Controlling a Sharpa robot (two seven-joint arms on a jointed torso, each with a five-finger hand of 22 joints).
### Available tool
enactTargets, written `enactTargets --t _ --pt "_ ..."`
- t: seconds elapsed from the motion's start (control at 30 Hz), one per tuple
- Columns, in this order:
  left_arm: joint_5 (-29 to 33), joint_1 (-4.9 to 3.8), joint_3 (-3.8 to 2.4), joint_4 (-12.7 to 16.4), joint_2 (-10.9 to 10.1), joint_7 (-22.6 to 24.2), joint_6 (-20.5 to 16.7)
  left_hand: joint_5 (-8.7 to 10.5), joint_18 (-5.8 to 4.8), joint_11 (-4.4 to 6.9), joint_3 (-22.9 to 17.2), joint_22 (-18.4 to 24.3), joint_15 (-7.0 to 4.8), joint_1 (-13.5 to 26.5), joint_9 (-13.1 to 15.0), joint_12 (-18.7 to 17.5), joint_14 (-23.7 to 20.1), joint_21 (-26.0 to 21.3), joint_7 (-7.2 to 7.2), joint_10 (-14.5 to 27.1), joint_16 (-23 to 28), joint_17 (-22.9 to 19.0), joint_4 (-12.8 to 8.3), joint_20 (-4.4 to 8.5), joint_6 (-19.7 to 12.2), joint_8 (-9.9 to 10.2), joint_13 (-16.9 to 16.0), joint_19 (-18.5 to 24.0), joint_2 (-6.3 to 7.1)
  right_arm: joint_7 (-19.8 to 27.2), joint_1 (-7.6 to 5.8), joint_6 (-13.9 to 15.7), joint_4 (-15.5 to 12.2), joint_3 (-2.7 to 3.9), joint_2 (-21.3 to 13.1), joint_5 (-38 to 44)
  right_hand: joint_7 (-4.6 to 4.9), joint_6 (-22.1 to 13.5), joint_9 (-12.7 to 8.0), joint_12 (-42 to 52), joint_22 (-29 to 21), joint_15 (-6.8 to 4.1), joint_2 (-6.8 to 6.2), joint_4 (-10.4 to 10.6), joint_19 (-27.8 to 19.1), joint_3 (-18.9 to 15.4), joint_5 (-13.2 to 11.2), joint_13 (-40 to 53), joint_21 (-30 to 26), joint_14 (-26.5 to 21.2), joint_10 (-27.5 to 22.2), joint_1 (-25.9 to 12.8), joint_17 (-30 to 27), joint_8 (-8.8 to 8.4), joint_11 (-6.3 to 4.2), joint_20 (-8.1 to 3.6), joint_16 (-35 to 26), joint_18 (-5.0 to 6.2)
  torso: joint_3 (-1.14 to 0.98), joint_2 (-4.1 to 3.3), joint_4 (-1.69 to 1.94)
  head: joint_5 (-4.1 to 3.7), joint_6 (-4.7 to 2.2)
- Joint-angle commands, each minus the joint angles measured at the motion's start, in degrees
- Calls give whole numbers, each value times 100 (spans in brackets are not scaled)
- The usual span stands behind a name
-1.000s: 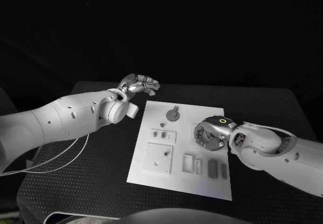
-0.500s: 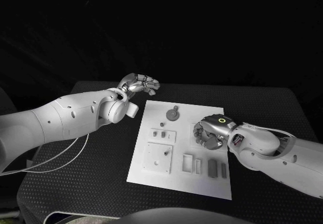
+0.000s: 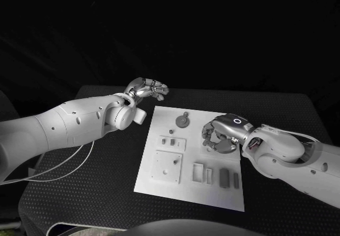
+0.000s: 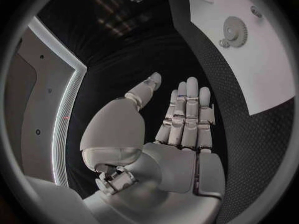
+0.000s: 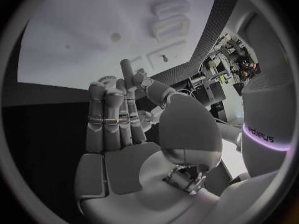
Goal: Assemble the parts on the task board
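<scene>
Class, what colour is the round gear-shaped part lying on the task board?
Grey: the gear-shaped part lies on the white task board, clearest in the left wrist view.

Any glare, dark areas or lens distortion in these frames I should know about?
Head view: board evenly lit, everything beyond the table black, bright highlights on the left robot hand. Left wrist view: strong fisheye, the board's edge curves. Right wrist view: same bending, and the board looks washed out around the right robot hand.

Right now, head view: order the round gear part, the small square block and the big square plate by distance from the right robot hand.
1. Round gear part, on the board's far end.
2. Small square block, mid-board, toward the left side.
3. Big square plate, nearer the robot.

Right robot hand hovers over the board's right edge.
</scene>
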State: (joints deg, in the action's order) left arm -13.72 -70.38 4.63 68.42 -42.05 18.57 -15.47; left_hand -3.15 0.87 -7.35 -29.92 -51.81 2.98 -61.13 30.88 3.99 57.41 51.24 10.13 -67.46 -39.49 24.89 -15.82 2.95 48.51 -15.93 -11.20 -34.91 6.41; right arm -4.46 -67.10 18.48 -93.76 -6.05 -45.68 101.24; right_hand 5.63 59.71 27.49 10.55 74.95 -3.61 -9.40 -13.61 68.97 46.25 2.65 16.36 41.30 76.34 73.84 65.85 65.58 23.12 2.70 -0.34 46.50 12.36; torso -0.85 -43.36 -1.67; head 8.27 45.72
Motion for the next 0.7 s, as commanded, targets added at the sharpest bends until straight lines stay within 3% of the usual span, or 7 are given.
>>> enactTargets --t 0.03,0.3,0.57,0.7 --pt "31 -7 -4 -2 18 50 62 30 69 -5 36 -10 0 39 9 5 28 -26 12 30 35 11 9 -27 -46 2 9 -6 3 143 1 112 -122 12 26 -235 -14 34 55 13 126 -63 59 -2 -5 -32 12 27 25 -7 122 19 10 38 -61 -46 29 264 -3 -2 -4 18 7" --pt "31 -8 -5 -27 34 50 64 30 69 -4 37 -11 0 39 10 6 28 -27 11 30 39 15 7 -27 -46 0 10 -5 2 211 37 121 -51 -7 595 -334 -12 23 67 6 123 -61 58 -30 -18 -41 12 35 34 -16 111 22 13 34 -60 -48 28 264 -8 -4 -14 122 32" --pt "31 -8 -5 -60 98 46 70 30 70 -4 37 -12 0 35 11 6 28 -29 11 30 42 19 4 -27 -46 -2 11 -4 1 212 273 68 94 -131 1199 -103 -9 14 74 1 120 -60 60 -47 -27 -41 12 40 40 -21 104 24 13 31 -58 -48 26 264 0 1 12 182 58" --pt "31 -9 -5 -56 113 45 71 30 70 -4 38 -13 1 34 12 7 28 -30 11 30 44 21 3 -27 -47 -2 12 -3 1 223 371 32 177 -197 1372 -53 -9 13 76 0 120 -59 59 -52 -29 -40 12 42 41 -22 103 26 13 31 -58 -48 26 264 3 -4 9 203 65"
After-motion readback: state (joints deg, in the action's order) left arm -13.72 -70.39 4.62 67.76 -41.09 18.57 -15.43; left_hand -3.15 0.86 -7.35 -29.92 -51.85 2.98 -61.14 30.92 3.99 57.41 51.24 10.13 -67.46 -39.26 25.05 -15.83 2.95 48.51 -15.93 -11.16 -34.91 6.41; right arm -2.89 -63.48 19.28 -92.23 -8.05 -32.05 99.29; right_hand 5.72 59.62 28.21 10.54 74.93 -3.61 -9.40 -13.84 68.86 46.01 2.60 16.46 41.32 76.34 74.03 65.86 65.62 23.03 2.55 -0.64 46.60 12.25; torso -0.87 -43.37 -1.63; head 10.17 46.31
